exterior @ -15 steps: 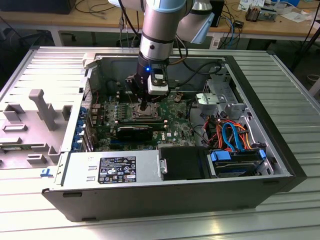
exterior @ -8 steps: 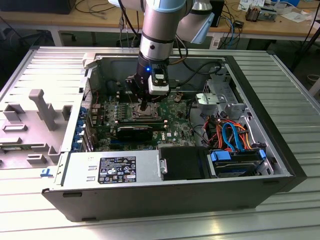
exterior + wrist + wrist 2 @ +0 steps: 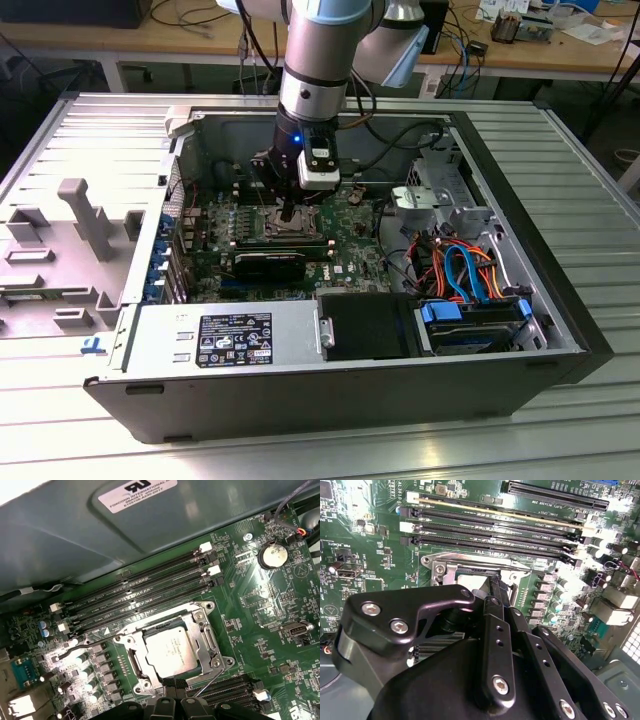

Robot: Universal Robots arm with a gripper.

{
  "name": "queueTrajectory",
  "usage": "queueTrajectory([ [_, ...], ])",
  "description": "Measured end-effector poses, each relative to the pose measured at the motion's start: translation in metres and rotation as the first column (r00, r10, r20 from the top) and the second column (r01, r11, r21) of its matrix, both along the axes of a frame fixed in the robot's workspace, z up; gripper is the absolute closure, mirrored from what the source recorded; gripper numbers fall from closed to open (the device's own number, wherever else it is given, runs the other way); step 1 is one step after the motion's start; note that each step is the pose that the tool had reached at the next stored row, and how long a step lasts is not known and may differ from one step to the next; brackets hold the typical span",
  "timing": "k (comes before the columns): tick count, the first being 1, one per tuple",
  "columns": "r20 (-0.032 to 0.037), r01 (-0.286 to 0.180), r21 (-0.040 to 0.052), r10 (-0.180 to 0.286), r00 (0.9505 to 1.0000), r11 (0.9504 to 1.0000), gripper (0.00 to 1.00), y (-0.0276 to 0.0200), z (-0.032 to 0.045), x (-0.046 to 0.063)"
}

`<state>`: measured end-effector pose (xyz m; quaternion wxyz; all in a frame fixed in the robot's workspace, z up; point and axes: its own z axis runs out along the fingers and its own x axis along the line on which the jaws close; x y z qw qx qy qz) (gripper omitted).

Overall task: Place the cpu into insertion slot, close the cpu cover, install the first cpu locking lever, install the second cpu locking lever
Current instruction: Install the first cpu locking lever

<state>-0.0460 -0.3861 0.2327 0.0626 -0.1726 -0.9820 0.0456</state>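
We saw the chip (image 3: 171, 651) seated in the socket (image 3: 206, 630), cover (image 3: 197, 641) down over it; the gripper (image 3: 289, 210) hung just above, jaws clenched, grasping nothing.

You see the pale silvery cpu (image 3: 171, 651) lying flat in the insertion slot (image 3: 212, 661), the silver cpu cover (image 3: 196, 620) closed down around it on the green board.

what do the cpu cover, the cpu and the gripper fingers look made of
The cpu cover looks like bare stamped metal: silver, with bright glints along its edges. The cpu shows a matte silvery-tan metal lid with faint print. The gripper fingers look like black anodised or painted metal, semi-gloss, fastened with silver screws; plastic cannot be ruled out.
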Motion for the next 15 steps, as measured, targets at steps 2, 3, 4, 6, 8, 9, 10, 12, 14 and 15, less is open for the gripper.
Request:
queueTrajectory([
  [2, 0.0000, -0.009, 0.0015, 0.009, 1.0000, 1.0000, 0.89, 0.0000, -0.0001, 0.0000],
  [3, 0.0001, -0.012, 0.0019, 0.012, 0.9999, 0.9999, 0.89, 0.0000, -0.0001, 0.0000],
  [4, 0.0001, -0.015, 0.0019, 0.015, 0.9999, 0.9999, 0.89, 0.0000, 0.0000, 0.0000],
  [6, 0.0000, -0.021, 0.0030, 0.021, 0.9998, 0.9998, 0.89, -0.0001, 0.0000, 0.0000],
  [8, 0.0002, -0.034, 0.0073, 0.034, 0.9994, 0.9994, 0.89, 0.0000, -0.0001, 0.0000],
  [9, 0.0002, -0.042, 0.0084, 0.042, 0.9991, 0.9991, 0.89, 0.0000, -0.0001, 0.0000],
  [10, 0.0003, -0.056, 0.0112, 0.056, 0.9984, 0.9983, 0.89, 0.0000, 0.0000, 0.0000],
  [12, 0.0007, -0.073, 0.0157, 0.073, 0.9973, 0.9972, 0.89, 0.0000, 0.0000, 0.0000],
  [14, 0.0012, -0.097, 0.0232, 0.097, 0.9953, 0.9950, 0.89, -0.0001, 0.0000, -0.0001],
  [15, 0.0018, -0.107, 0.0277, 0.107, 0.9943, 0.9939, 0.89, 0.0000, 0.0000, -0.0001],
])
